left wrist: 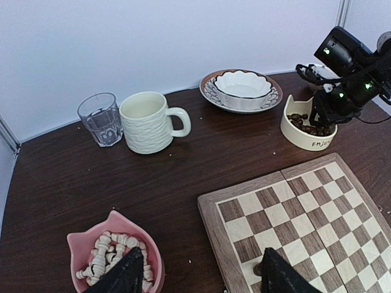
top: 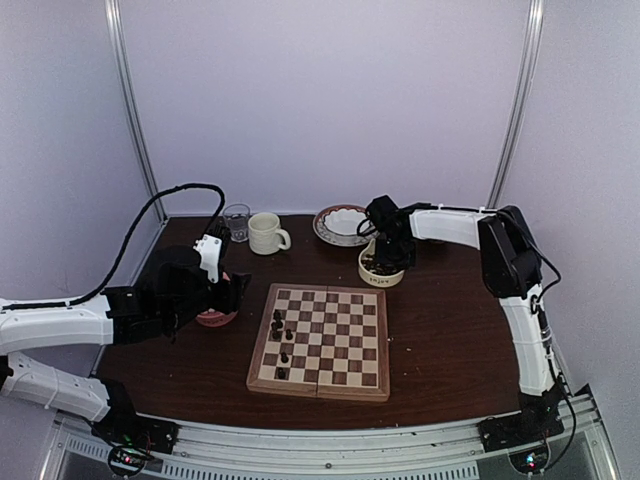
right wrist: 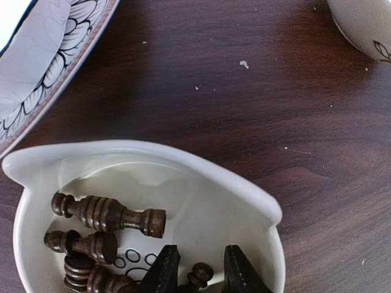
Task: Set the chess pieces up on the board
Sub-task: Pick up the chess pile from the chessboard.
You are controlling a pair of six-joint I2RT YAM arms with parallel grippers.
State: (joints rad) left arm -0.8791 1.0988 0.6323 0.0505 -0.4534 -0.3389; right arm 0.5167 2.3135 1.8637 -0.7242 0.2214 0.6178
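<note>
Right wrist view puts your right pincer (right wrist: 198,268) down inside the cream bowl (right wrist: 183,160). Its jaws are narrow, with one finger on each side of the knobbed head of a small dark piece (right wrist: 200,273). Whether the pads actually bear on that head cannot be told from here, so make sure of the grip before you lift. The head is round and slick, and a pinch high on it will likely squirt the piece out. Take it lower, on the neck, if the bowl wall leaves room.

The other dark pieces (right wrist: 107,213) lie tumbled just beside it. Rise straight up so you do not drag one over the rim or tip the bowl on the tabletop (right wrist: 275,91).

Your target is the board (top: 345,345), which lies right next to the bowl, toward the arm bases. A few dark figures (top: 283,335) stand along its left side. Carry high enough to clear them and set the piece down upright in the middle of its square.

Your left pincer (left wrist: 201,268) hangs wide and empty above the pink bowl (left wrist: 113,217) of pale pieces (left wrist: 110,256), at the board's left edge. Keep the two arms from crossing there.
</note>
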